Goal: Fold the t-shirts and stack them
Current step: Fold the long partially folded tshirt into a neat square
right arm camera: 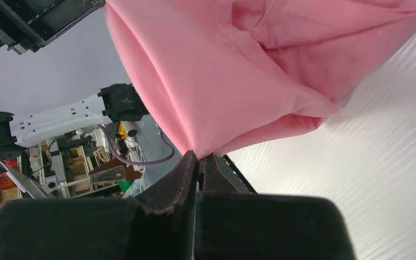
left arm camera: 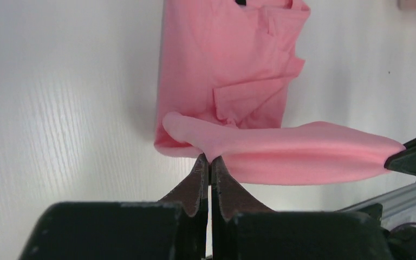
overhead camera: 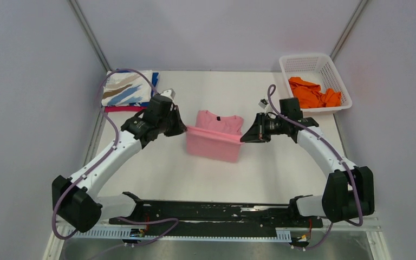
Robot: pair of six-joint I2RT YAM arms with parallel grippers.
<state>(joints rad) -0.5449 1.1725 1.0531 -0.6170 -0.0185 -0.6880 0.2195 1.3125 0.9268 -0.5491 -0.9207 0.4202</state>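
Note:
A light pink t-shirt lies mid-table with its near part lifted between both grippers, collar end flat on the table toward the back. My left gripper is shut on its left edge; in the left wrist view the fingertips pinch the pink cloth. My right gripper is shut on the right edge, with cloth hanging from its tips. An orange t-shirt lies crumpled in the basket. A folded white shirt with blue and tan streaks tops a stack at the back left.
The white lattice basket stands at the back right corner. Under the streaked shirt, blue and magenta edges show. A black rail runs along the near edge between the arm bases.

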